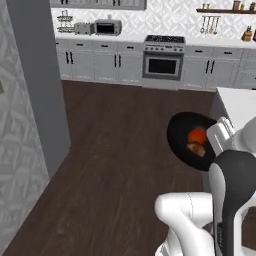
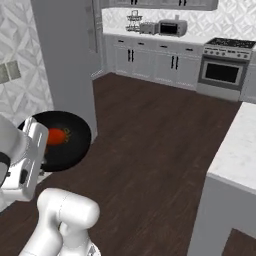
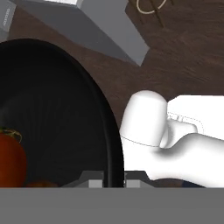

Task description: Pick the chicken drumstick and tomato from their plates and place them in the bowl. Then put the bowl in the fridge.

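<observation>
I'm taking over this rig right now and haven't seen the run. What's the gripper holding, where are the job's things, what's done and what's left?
Gripper: shut on the black bowl's rim, carrying it above the wood floor.
Tomato and chicken drumstick: both inside the bowl.
Fridge: tall grey body to the robot's left; its door state cannot be told from here.
Done: both foods loaded, bowl lifted.
Left: put the bowl in the fridge and release.

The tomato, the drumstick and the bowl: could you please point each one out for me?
tomato [image 1: 197, 135], left base view, middle of its red skin.
drumstick [image 1: 196, 149], left base view, its brown meat.
bowl [image 2: 75, 131], right base view, bare black inside.
</observation>
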### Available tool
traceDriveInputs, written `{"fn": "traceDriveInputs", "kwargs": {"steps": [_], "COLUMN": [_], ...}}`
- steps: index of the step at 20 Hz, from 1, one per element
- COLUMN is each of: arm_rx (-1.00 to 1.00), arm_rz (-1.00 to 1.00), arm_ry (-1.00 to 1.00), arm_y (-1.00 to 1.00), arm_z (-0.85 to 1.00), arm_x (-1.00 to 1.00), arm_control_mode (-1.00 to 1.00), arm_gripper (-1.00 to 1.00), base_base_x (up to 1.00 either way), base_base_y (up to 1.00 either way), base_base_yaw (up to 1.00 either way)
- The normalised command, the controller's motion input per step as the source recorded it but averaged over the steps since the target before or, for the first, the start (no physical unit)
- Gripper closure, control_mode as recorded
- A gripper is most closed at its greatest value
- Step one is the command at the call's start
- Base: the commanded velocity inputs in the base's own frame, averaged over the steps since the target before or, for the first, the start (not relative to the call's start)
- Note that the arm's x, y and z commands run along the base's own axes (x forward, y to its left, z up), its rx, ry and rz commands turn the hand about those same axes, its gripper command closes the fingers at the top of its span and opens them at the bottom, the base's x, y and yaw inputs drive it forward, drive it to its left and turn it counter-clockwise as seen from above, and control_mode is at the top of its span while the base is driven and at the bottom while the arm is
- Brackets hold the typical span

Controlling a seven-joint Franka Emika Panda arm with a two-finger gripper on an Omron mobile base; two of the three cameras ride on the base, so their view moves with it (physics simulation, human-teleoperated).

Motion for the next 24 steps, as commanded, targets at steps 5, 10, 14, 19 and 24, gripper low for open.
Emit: {"fn": "traceDriveInputs", "kwargs": {"steps": [5,10,14,19,24], "arm_rx": [0.0,0.0,0.0,0.0,0.0], "arm_rz": [0.0,0.0,0.0,0.0,0.0], "arm_ry": [0.0,0.0,0.0,0.0,0.0], "arm_y": [0.0,0.0,0.0,0.0,0.0], "arm_z": [0.0,0.0,0.0,0.0,0.0], "arm_x": [0.0,0.0,0.0,0.0,0.0], "arm_control_mode": [1.0,1.0,1.0,1.0,1.0], "arm_gripper": [1.0,1.0,1.0,1.0,1.0], "base_base_x": [1.0,1.0,1.0,1.0,1.0], "base_base_y": [0.34,0.09,0.18,0.34,0.22], "base_base_yaw": [-0.26,-0.2,-0.21,-0.23,-0.15]}}
